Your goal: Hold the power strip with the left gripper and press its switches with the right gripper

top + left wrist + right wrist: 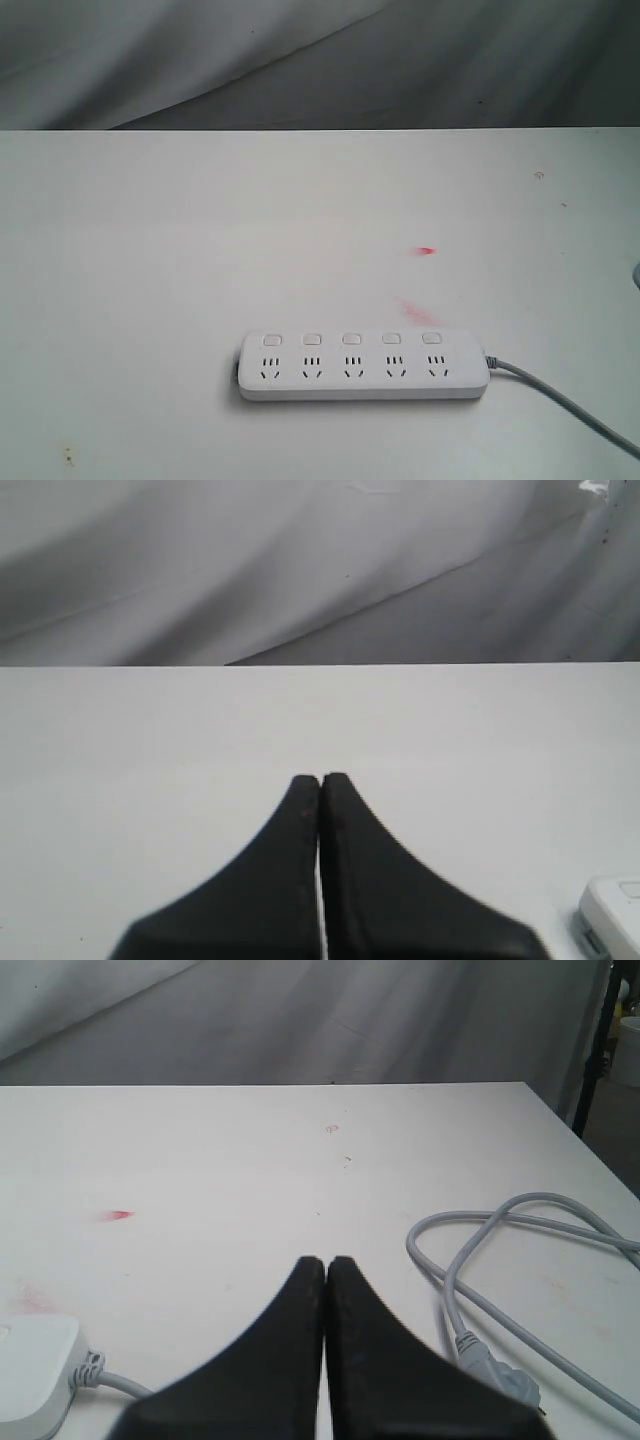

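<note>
The white power strip (363,366) lies flat near the table's front edge, its five switches (352,339) in a row on the far side of the sockets. Its grey cord (565,403) leaves the right end. Neither arm shows in the exterior view. My left gripper (320,779) is shut with nothing in it, above bare table, with one end of the power strip (612,915) off to its side. My right gripper (326,1261) is shut and empty too; the strip's cord end (35,1365) lies on one side of it, the looped cord (500,1260) and plug (497,1372) on the other.
The white table (200,250) carries small red marks (426,250) beyond the strip. A grey cloth backdrop (320,60) hangs behind the far edge. A dark stand (597,1050) rises past the table's right corner.
</note>
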